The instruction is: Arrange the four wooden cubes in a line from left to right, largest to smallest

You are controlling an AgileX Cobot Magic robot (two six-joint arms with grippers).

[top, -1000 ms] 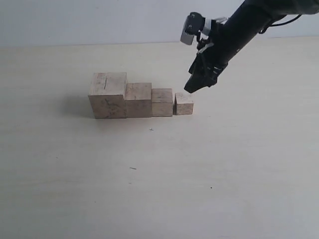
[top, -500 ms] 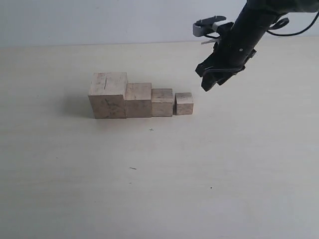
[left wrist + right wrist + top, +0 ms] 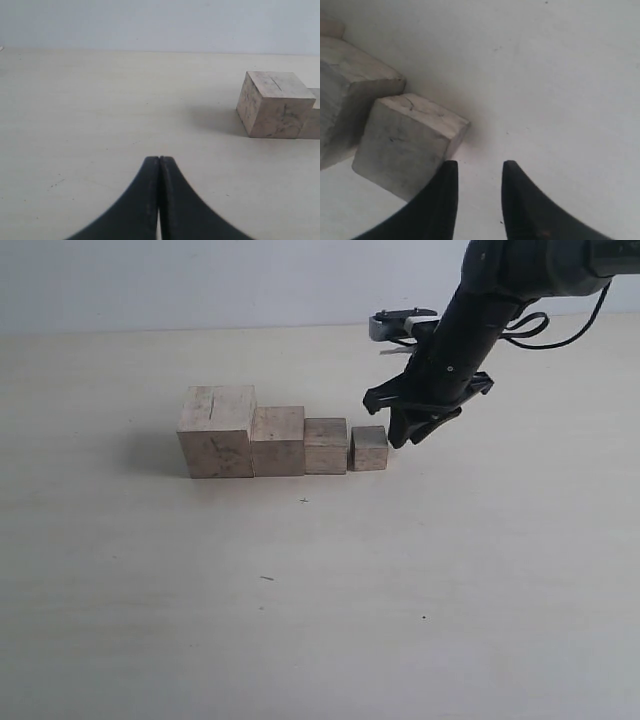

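Four pale wooden cubes stand in a close row on the table. From left to right they are the largest cube (image 3: 216, 430) with a dark slit on top, the second cube (image 3: 278, 440), the third cube (image 3: 325, 445) and the smallest cube (image 3: 368, 448). My right gripper (image 3: 402, 438) hangs open just right of the smallest cube (image 3: 407, 142), holding nothing, one fingertip (image 3: 448, 172) close beside it. My left gripper (image 3: 159, 161) is shut and empty, well away from the largest cube (image 3: 274, 102); its arm does not show in the exterior view.
The pale table (image 3: 320, 600) stretches wide in front of and around the row. A light wall (image 3: 200, 280) rises behind the table's far edge.
The right gripper swung away to the right, then came back down and left, ending low beside the smallest cube. The cubes have not moved.
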